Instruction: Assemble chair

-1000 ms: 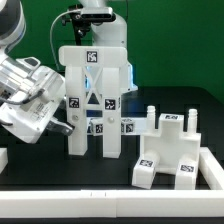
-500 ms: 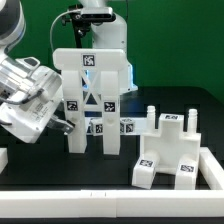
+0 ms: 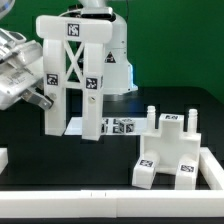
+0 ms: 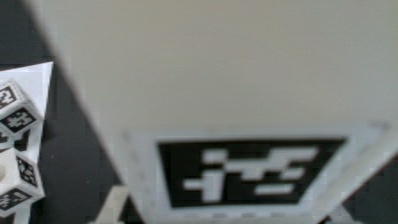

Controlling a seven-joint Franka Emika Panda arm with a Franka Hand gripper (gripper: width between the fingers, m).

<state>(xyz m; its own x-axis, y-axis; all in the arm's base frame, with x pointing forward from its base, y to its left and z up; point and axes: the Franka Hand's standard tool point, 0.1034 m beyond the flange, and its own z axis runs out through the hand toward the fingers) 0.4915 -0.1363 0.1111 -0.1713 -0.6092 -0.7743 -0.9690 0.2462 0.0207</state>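
Pincer (image 3: pixel 47 100) tight on white chair frame (image 3: pixel 78 45) with black-and-white square tags (image 3: pixel 73 29).

Arm (image 3: pixel 14 62) pokes in at the upper left of the exterior view, wrist angled down and to the right. Hand (image 3: pixel 43 100), mid-left, is clamped on a leg of the chair frame (image 3: pixel 58 32).

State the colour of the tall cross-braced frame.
The tall cross-braced plastic frame is white with black-and-white square tags, clearest in the exterior view.
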